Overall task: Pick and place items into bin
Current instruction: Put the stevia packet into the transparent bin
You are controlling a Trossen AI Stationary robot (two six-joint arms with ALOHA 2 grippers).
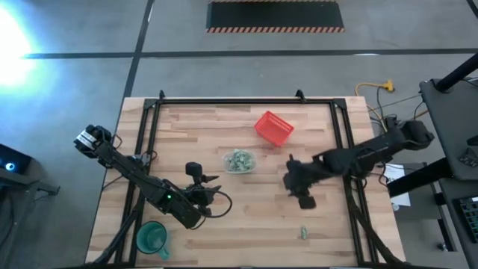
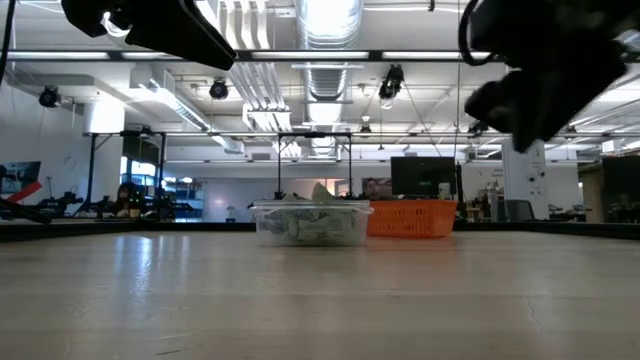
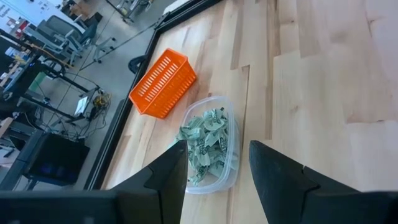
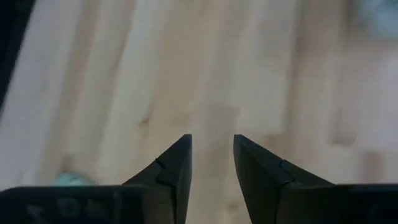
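Both arms are dark, near-black, built of slim jointed segments. The left arm carries a small green light near its wrist and a pale, silvery fitting at its base end. The right arm looks uniformly black, possibly matte. Each gripper's fingers are dark, flat-sided wedges tapering to blunt tips.

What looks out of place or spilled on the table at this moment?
One small wrapped piece lies alone near the table's front edge, far from the clear bin holding the rest. The red basket sits askew to the table edges. Nothing looks damaged.
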